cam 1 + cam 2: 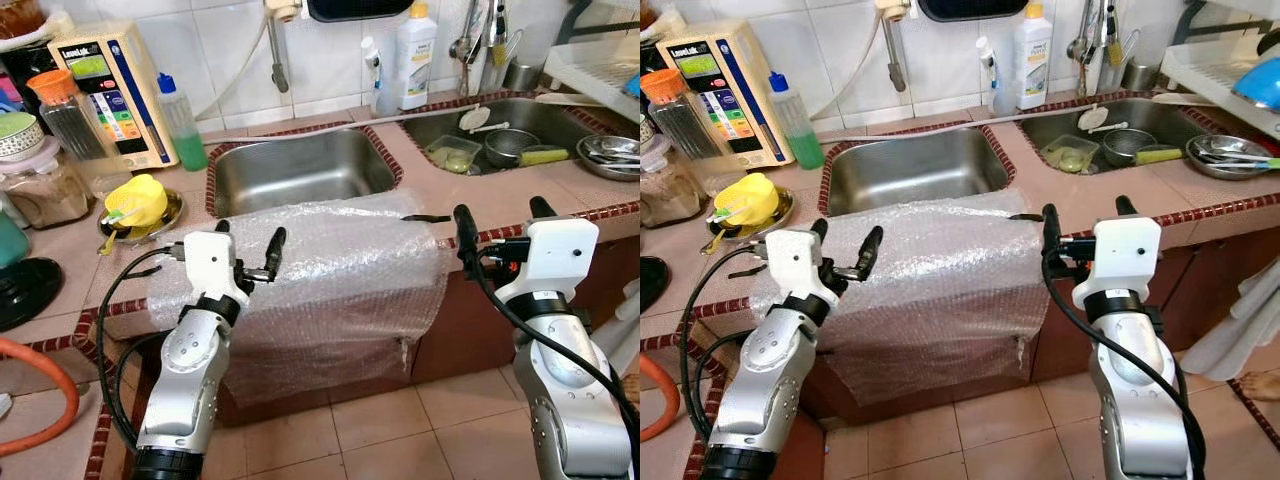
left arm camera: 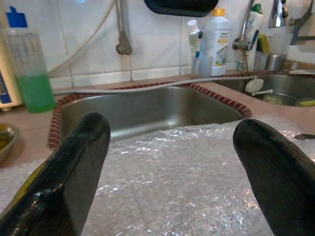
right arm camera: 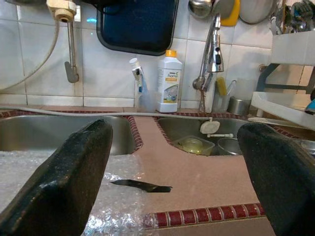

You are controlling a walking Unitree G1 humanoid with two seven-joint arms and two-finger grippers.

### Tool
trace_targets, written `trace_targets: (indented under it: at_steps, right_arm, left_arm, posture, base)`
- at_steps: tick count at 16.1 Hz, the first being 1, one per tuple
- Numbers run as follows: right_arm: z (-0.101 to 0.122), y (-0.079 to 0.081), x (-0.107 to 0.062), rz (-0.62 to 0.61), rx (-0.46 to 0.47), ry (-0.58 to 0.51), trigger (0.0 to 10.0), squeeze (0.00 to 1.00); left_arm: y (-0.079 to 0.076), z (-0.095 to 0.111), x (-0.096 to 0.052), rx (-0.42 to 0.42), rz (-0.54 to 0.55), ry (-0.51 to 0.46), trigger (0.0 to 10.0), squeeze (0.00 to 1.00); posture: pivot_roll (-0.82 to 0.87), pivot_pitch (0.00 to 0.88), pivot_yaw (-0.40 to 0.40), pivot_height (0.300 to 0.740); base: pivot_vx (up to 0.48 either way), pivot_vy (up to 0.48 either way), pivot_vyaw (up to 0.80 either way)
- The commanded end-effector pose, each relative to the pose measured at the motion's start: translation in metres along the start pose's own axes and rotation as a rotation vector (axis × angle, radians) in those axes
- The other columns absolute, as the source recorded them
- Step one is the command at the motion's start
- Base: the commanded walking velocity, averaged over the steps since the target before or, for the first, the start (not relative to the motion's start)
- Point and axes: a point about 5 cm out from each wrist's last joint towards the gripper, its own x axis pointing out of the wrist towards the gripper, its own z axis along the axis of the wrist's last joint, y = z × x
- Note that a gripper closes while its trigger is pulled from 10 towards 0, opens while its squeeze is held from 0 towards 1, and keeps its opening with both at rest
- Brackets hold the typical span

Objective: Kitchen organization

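1. The counter [image 1: 455,205] carries a big sheet of bubble wrap [image 1: 330,270], spread in front of the empty sink [image 1: 300,170] and hanging over the front edge toward the floor.
2. The sheet's long axis runs side to side along the counter edge, between the two arms.
3. The left gripper [image 1: 248,252] hovers over the sheet's left end, fingers spread wide with nothing between them; it is the nearer one, with wrap directly ahead of its fingers.
4. The right gripper [image 1: 500,222] stands just off the sheet's right end, fingers likewise spread and empty, pointing at bare counter and the second sink [image 3: 197,130].
5. The wrap is clear, crinkled and limp.
6. A small dark strip [image 3: 141,185] lies at its right corner.
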Motion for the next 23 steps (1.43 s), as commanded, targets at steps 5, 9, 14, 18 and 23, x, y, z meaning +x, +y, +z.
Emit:
trace_targets:
  at_steps: [5, 9, 14, 18, 23]
  right_arm:
    - [-0.001, 0.01, 0.003, 0.042, 0.008, -0.003, 10.0, 0.0]
    - [0.001, 0.013, 0.01, 0.097, 0.0, -0.009, 10.0, 0.0]
    - [0.003, 0.017, 0.018, 0.149, -0.013, -0.01, 10.0, 0.0]
    - [0.002, 0.018, 0.015, 0.134, -0.006, -0.012, 10.0, 0.0]
    - [0.005, 0.008, 0.005, 0.084, -0.019, -0.005, 10.0, 0.0]
  left_arm:
    - [0.01, -0.002, 0.002, 0.014, 0.086, 0.014, 10.0, 0.0]
    - [0.008, -0.004, -0.001, -0.007, 0.118, 0.002, 10.0, 0.0]
    - [0.006, -0.007, -0.005, -0.019, 0.147, -0.002, 10.0, 0.0]
    - [-0.001, -0.003, -0.003, 0.008, 0.096, -0.017, 10.0, 0.0]
    - [-0.008, 0.003, -0.005, 0.012, 0.064, -0.024, 10.0, 0.0]
  posture:
    - [-0.05, 0.0, 0.096, 0.74]
    - [-0.04, 0.0, 0.039, 0.74]
    - [-0.03, 0.0, -0.003, 0.74]
    - [-0.03, 0.0, 0.033, 0.74]
    - [-0.06, 0.0, 0.058, 0.74]
  base:
    - [0.0, 0.0, 0.0]
    - [0.0, 0.0, 0.0]
    - [0.0, 0.0, 0.0]
    - [0.0, 0.0, 0.0]
    - [0.0, 0.0, 0.0]
